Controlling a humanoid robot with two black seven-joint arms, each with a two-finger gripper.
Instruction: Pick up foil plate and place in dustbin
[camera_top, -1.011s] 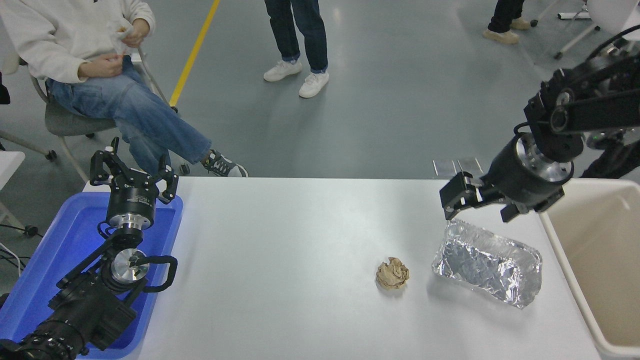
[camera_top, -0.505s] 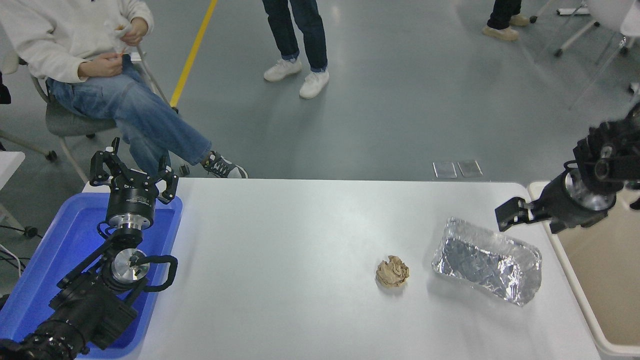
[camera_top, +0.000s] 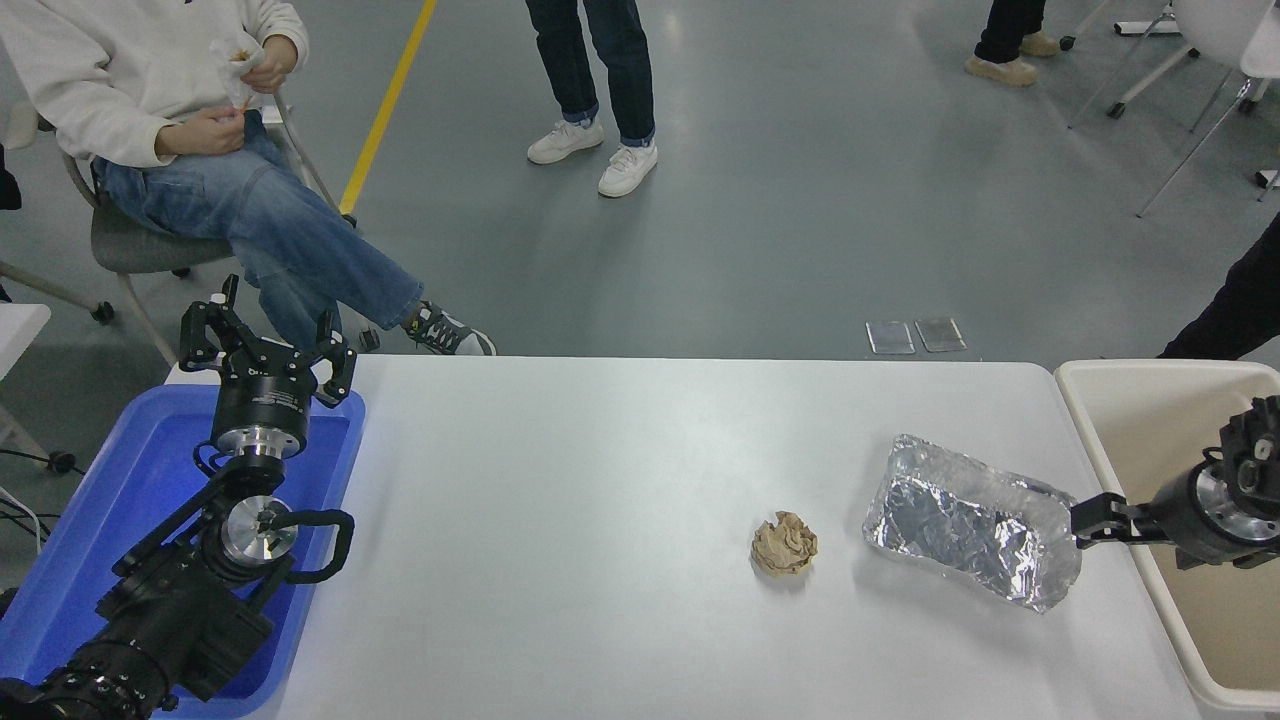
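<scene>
**Right gripper at the foil plate's right end, beside the dustbin**

At the lower left of the frame the left arm lies parked over a blue tray (camera_top: 70, 560), and the left gripper (camera_top: 266, 345) points away from the camera with its fingers spread apart and nothing between them.

In the lower right the foil plate (camera_top: 960, 520) lies on the white table (camera_top: 560, 500), its long side running at a slant from the upper left down to the lower right, shiny and crinkled, open side up. Just left of it, apart from it, sits a small crumpled brown paper ball (camera_top: 785, 545).

The right arm comes in from the right edge, low, crossing the near rim of the dustbin (camera_top: 1110, 420), which stands against the table's right side. The right gripper (camera_top: 1085, 522) reaches leftward to the plate's right end. One dark finger shows above the plate's rim there, not touching the foil; how far the fingers are apart cannot be told from this angle. The plate rests flat on the table.

Farther off, at the upper left, a person in a cream sweatshirt (camera_top: 110, 60) and jeans sits on a chair with both hands raised near the chest. At top centre stands a person in dark trousers and white shoes (camera_top: 595, 150), and another person's legs show at the top right.
</scene>
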